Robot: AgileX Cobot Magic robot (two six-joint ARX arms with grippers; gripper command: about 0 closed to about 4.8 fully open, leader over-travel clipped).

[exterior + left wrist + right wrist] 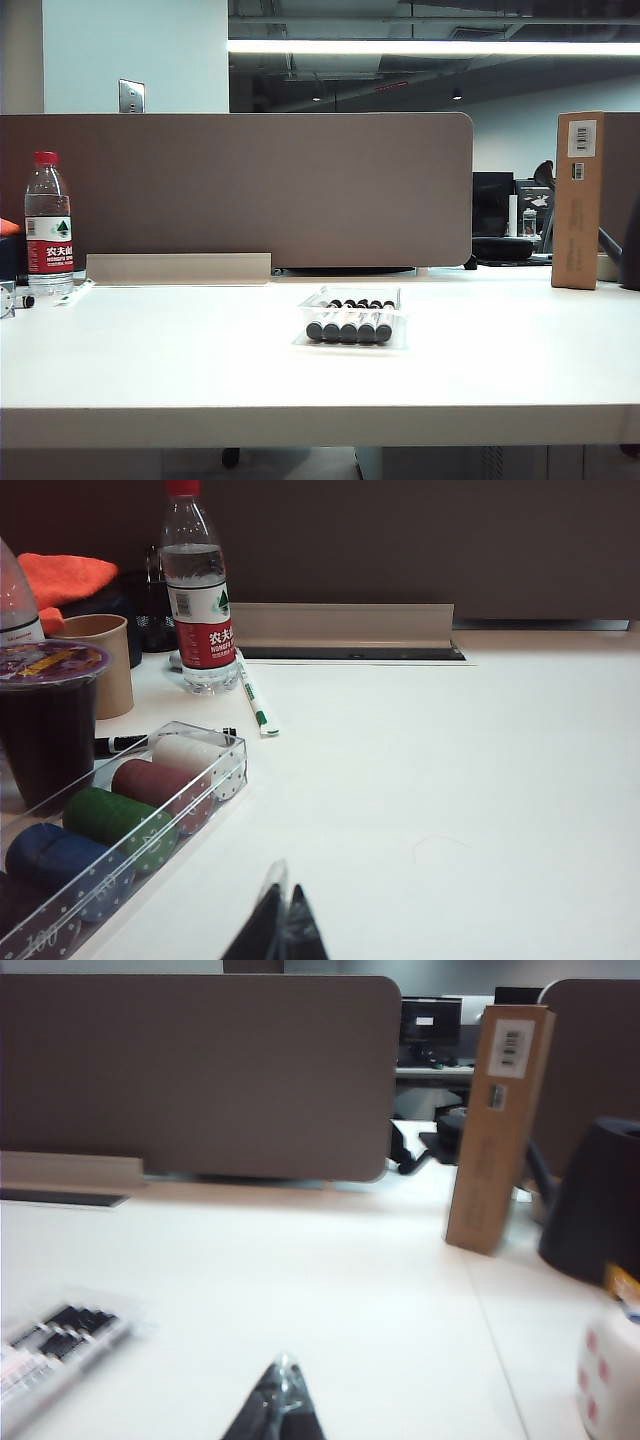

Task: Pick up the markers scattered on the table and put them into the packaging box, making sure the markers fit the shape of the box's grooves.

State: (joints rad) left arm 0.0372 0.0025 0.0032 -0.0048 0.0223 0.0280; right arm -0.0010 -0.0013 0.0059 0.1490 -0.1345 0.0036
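Observation:
The packaging box [312, 299], a shallow clear plastic tray, sits in the middle of the white table [150, 350]. Several markers [348, 328] with black caps lie side by side in it, covering its grooves. In the right wrist view the box [20, 1380] and the markers [70, 1328] appear blurred, off to one side of my right gripper [285, 1365], which is shut and empty above the bare table. My left gripper [283, 898] is shut too, with nothing in it, over the table beside a chip case. Neither arm shows in the exterior view.
A water bottle [48, 225] stands at the far left and a tall brown cardboard box [578, 200] at the far right. Near the left gripper are a clear case of poker chips [150, 800], cups [45, 720], a green-printed pen [252, 695] and a black-capped pen [125, 743]. A dark tub [595, 1200] stands near the right gripper.

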